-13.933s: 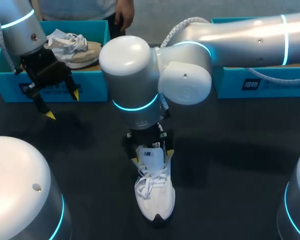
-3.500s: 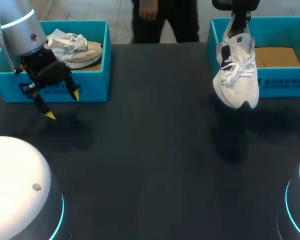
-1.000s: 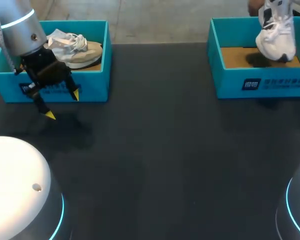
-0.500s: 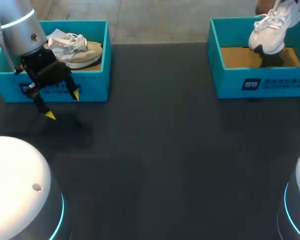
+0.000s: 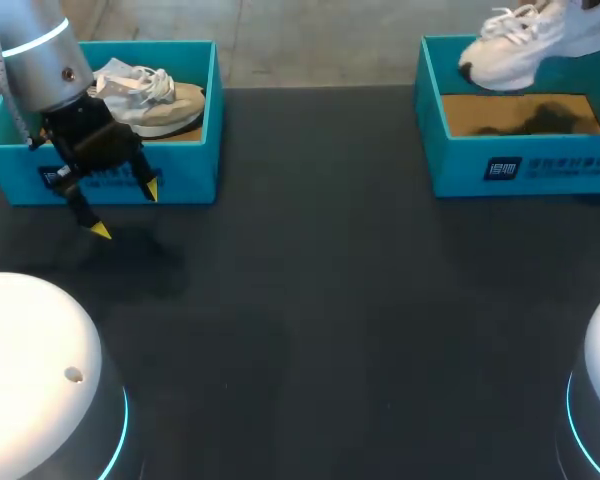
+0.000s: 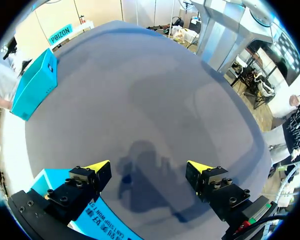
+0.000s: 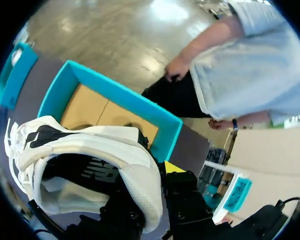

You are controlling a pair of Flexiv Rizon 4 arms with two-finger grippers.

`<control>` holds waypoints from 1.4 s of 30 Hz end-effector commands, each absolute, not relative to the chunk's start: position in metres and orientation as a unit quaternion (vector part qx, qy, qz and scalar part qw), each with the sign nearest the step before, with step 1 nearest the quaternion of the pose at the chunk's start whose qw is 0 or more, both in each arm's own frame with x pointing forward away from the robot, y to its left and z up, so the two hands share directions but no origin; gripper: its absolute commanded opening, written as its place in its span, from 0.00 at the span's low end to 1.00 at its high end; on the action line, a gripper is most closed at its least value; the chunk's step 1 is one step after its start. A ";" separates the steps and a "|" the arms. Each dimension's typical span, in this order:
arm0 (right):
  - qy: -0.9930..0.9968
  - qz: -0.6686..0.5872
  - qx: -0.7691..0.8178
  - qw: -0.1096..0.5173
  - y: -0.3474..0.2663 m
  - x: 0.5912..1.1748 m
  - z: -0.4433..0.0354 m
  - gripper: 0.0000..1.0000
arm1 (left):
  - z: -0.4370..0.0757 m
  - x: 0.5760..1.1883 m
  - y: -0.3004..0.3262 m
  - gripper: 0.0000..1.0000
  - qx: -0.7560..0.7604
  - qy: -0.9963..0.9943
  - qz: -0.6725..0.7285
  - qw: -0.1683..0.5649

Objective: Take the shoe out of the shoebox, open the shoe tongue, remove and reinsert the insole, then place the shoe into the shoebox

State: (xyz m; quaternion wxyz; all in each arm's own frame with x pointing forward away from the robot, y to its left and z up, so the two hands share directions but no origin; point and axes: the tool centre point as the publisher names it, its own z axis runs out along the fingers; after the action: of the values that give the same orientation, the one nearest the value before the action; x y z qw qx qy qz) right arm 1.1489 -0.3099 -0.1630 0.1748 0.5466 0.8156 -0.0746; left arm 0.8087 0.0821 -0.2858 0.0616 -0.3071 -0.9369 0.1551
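Shoe (image 5: 525, 45) hangs above the far-right shoebox (image 5: 520, 170), toe pointing left — my right gripper (image 7: 152, 172) clamps its heel collar. My left gripper (image 5: 126, 209) hovers, fingers spread wide, just near of the far-left shoebox (image 5: 195, 170).

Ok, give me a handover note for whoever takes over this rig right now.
Left end effector: open, empty, hanging over the table in front of the left box, which holds a beige shoe.
Right end effector: shut on the heel of the white shoe, held in the air above the right box.
Done: shoe is out and over its box; insole state is not clear.
Left: lower the shoe into the right box, release, withdraw.
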 end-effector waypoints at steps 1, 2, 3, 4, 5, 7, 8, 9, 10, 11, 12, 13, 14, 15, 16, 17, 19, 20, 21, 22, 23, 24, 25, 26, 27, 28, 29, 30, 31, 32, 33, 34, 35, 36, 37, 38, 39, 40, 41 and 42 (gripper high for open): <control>0.656 -0.098 0.731 0.159 -0.308 1.156 -0.161 0.00 | -0.286 0.807 0.083 1.00 -0.307 -0.937 0.154 0.060; 0.635 -0.094 0.751 0.155 -0.307 1.155 -0.163 0.00 | -0.286 0.807 0.083 1.00 -0.307 -0.937 0.154 0.060; 0.603 -0.093 0.776 0.161 -0.307 1.150 -0.164 0.00 | -0.286 0.807 0.083 1.00 -0.307 -0.937 0.154 0.060; 0.595 -0.080 0.783 0.163 -0.307 1.144 -0.165 0.00 | -0.286 0.807 0.083 1.00 -0.307 -0.937 0.154 0.060; 0.591 -0.073 0.787 0.163 -0.307 1.141 -0.166 0.00 | -0.286 0.807 0.083 1.00 -0.307 -0.937 0.154 0.060; 0.576 -0.085 0.796 0.168 -0.305 1.135 -0.172 0.00 | -0.286 0.807 0.083 1.00 -0.307 -0.937 0.154 0.060; 0.572 -0.080 0.800 0.164 -0.306 1.132 -0.174 0.00 | -0.286 0.807 0.083 1.00 -0.307 -0.937 0.154 0.060; 0.569 -0.081 0.802 0.165 -0.306 1.131 -0.175 0.00 | -0.286 0.807 0.083 1.00 -0.307 -0.937 0.154 0.060; 0.563 -0.090 0.803 0.174 -0.305 1.128 -0.176 0.00 | -0.286 0.807 0.083 1.00 -0.307 -0.937 0.154 0.060; 0.564 -0.084 0.803 0.172 -0.306 1.126 -0.176 0.00 | -0.286 0.807 0.083 1.00 -0.307 -0.937 0.154 0.060; 0.565 -0.080 0.803 0.173 -0.306 1.124 -0.176 0.00 | -0.286 0.807 0.083 1.00 -0.307 -0.937 0.154 0.060; 0.564 -0.085 0.802 0.179 -0.306 1.122 -0.177 0.00 | -0.286 0.807 0.083 1.00 -0.307 -0.937 0.154 0.060; 0.564 -0.084 0.802 0.178 -0.307 1.120 -0.178 0.00 | -0.286 0.807 0.083 1.00 -0.307 -0.937 0.154 0.060; 0.566 -0.078 0.802 0.176 -0.307 1.117 -0.178 0.00 | -0.286 0.807 0.083 1.00 -0.307 -0.937 0.154 0.060; 0.566 -0.079 0.802 0.176 -0.308 1.115 -0.179 0.00 | -0.286 0.807 0.083 1.00 -0.307 -0.937 0.154 0.060; 0.565 -0.079 0.802 0.176 -0.308 1.112 -0.180 0.00 | -0.286 0.807 0.083 1.00 -0.307 -0.937 0.154 0.060; 0.567 -0.081 0.802 0.170 -0.309 1.105 -0.183 0.00 | -0.286 0.807 0.083 1.00 -0.307 -0.937 0.154 0.060; 0.570 -0.087 0.799 0.168 -0.309 1.102 -0.185 0.00 | -0.286 0.807 0.083 1.00 -0.307 -0.937 0.154 0.060; 0.572 -0.088 0.799 0.165 -0.309 1.098 -0.187 0.00 | -0.286 0.807 0.083 1.00 -0.307 -0.937 0.154 0.060; 0.573 -0.089 0.798 0.165 -0.309 1.095 -0.189 0.00 | -0.286 0.807 0.083 1.00 -0.307 -0.937 0.154 0.060; 0.576 -0.092 0.795 0.164 -0.309 1.092 -0.191 0.00 | -0.286 0.807 0.083 1.00 -0.307 -0.937 0.154 0.060; 0.579 -0.093 0.794 0.161 -0.309 1.089 -0.193 0.00 | -0.286 0.807 0.083 1.00 -0.307 -0.937 0.154 0.060; 0.584 -0.091 0.791 0.159 -0.310 1.085 -0.196 0.00 | -0.286 0.807 0.083 1.00 -0.307 -0.937 0.154 0.060; 0.588 -0.092 0.788 0.157 -0.311 1.083 -0.198 0.00 | -0.286 0.807 0.083 1.00 -0.307 -0.937 0.154 0.060; 0.590 -0.091 0.787 0.157 -0.311 1.080 -0.201 0.00 | -0.286 0.807 0.083 1.00 -0.307 -0.937 0.154 0.060; 0.595 -0.086 0.784 0.155 -0.312 1.077 -0.202 0.00 | -0.286 0.807 0.083 1.00 -0.307 -0.937 0.154 0.060; 0.597 -0.086 0.782 0.156 -0.312 1.074 -0.203 0.00 | -0.286 0.807 0.083 1.00 -0.307 -0.937 0.154 0.060; 0.596 -0.091 0.782 0.159 -0.312 1.071 -0.206 0.00 | -0.286 0.807 0.083 1.00 -0.307 -0.937 0.154 0.060; 0.600 -0.091 0.779 0.159 -0.312 1.068 -0.208 0.00 | -0.286 0.807 0.083 1.00 -0.307 -0.937 0.154 0.060; 0.600 -0.090 0.779 0.158 -0.312 1.066 -0.209 0.00 | -0.286 0.807 0.083 1.00 -0.307 -0.937 0.154 0.060; 0.600 -0.091 0.779 0.158 -0.312 1.063 -0.211 0.00 | -0.286 0.807 0.083 1.00 -0.307 -0.937 0.154 0.060; 0.601 -0.091 0.778 0.159 -0.312 1.061 -0.212 0.00 | -0.286 0.807 0.083 1.00 -0.307 -0.937 0.154 0.060; 0.601 -0.091 0.778 0.159 -0.313 1.059 -0.214 0.00 | -0.286 0.807 0.083 1.00 -0.307 -0.937 0.154 0.060; 0.603 -0.092 0.777 0.157 -0.314 1.057 -0.215 0.00 | -0.286 0.807 0.083 1.00 -0.307 -0.937 0.154 0.060; 0.605 -0.100 0.775 0.152 -0.315 1.056 -0.217 0.00 | -0.286 0.807 0.083 1.00 -0.307 -0.937 0.154 0.060; 0.605 -0.100 0.775 0.152 -0.315 1.056 -0.217 0.00 | -0.286 0.807 0.083 1.00 -0.307 -0.937 0.154 0.060; 0.605 -0.100 0.775 0.152 -0.315 1.056 -0.217 0.00 | -0.286 0.807 0.083 1.00 -0.307 -0.937 0.154 0.060; 0.605 -0.100 0.775 0.152 -0.315 1.056 -0.217 0.00 | -0.286 0.807 0.083 1.00 -0.307 -0.937 0.154 0.060; 0.605 -0.100 0.775 0.152 -0.315 1.056 -0.217 0.00 | -0.286 0.807 0.083 1.00 -0.307 -0.937 0.154 0.060; 0.605 -0.100 0.775 0.152 -0.315 1.056 -0.217 0.00 | -0.286 0.807 0.083 1.00 -0.307 -0.937 0.154 0.060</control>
State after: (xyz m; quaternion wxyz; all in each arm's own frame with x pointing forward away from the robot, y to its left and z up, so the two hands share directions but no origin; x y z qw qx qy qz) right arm 1.0583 -0.3143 -0.2186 0.1500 0.7749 0.6054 -0.1028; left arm 0.8087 0.0821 -0.2858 0.0616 -0.3071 -0.9369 0.1551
